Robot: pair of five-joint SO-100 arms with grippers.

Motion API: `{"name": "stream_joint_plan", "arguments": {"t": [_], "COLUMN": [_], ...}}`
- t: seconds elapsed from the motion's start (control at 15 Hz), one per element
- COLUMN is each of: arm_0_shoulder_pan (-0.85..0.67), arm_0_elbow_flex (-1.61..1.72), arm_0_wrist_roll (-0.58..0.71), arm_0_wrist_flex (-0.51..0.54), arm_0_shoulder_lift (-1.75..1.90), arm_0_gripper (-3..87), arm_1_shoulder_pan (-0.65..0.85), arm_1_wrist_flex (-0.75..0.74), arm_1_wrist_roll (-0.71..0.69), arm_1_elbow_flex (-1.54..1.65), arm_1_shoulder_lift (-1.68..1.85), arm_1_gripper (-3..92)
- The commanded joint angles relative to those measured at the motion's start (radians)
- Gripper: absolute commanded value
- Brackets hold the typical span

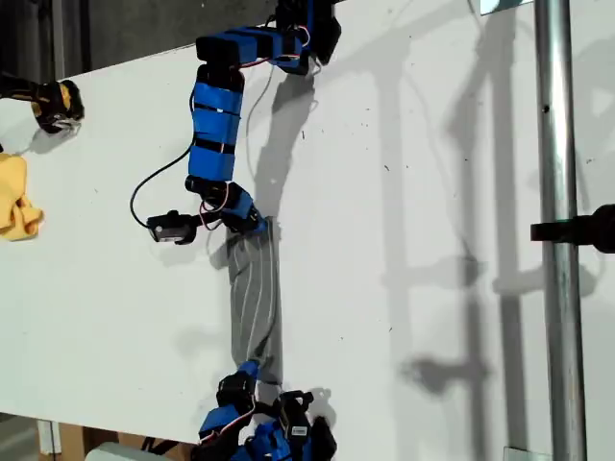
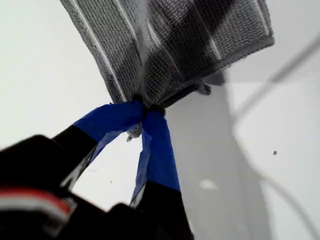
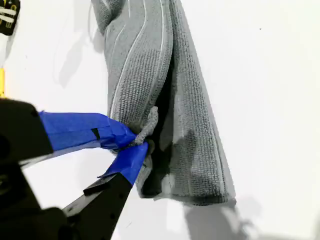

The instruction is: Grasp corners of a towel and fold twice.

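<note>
While the towel (image 1: 255,298) hangs gathered into a narrow strip over the bench (image 1: 432,240), my first end effector (image 2: 142,111) and second end effector (image 3: 136,142) each pinch one end; neat folds look still undone.

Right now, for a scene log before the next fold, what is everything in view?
towel: one, grey with white stripes, bunched into a narrow strip mid-table
yellow cloth: one, at the exterior view's left edge
black-and-yellow object: one, exterior view's upper left, too small to identify
pole: one, silver, exterior view's right
table: one, white
my first gripper: blue fingers, shut on one towel end
my second gripper: blue fingers, shut on the towel's edge
</note>
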Motion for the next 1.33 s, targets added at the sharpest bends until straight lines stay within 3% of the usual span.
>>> {"name": "stream_joint_plan", "arguments": {"t": [0.0,0.13,0.2,0.27,0.33,0.53,0.67,0.87,1.07,1.13,1.27], "arm_0_shoulder_pan": [0.058,0.121,0.138,0.166,0.193,0.229,0.218,0.207,0.202,0.199,0.215], "arm_0_elbow_flex": [-0.117,-0.183,-0.192,-0.195,-0.195,-0.132,-0.081,-0.012,0.074,0.083,0.127], "arm_0_wrist_roll": [-0.060,-0.126,-0.160,-0.196,-0.218,-0.144,-0.141,-0.233,-0.204,-0.166,-0.133], "arm_0_wrist_flex": [0.075,0.166,0.202,0.222,0.222,0.127,0.152,0.156,0.112,0.091,0.044], "arm_0_shoulder_lift": [-0.009,0.011,0.040,0.078,0.118,0.410,0.538,0.534,0.632,0.664,0.730], "arm_0_gripper": [-1.9,-1.8,5.0,17.5,22.7,29.4,28.8,26.3,18.9,16.1,-0.3], "arm_1_shoulder_pan": [0.008,0.021,0.026,0.029,0.034,0.035,0.051,0.100,0.155,0.161,0.153], "arm_1_wrist_flex": [0.032,0.067,0.067,0.069,0.083,0.086,0.080,0.067,0.075,0.072,0.078], "arm_1_wrist_roll": [-0.012,-0.025,-0.025,-0.028,-0.034,-0.038,-0.044,-0.038,-0.011,-0.003,0.034], "arm_1_elbow_flex": [-0.078,-0.121,-0.121,-0.121,-0.130,-0.127,-0.124,-0.014,0.233,0.321,0.471], "arm_1_shoulder_lift": [0.048,0.057,0.071,0.086,0.095,0.178,0.230,0.373,0.580,0.649,0.773], "arm_1_gripper": [-0.2,-0.2,1.5,8.6,16.2,34.0,39.8,39.6,38.3,38.0,37.5]}}
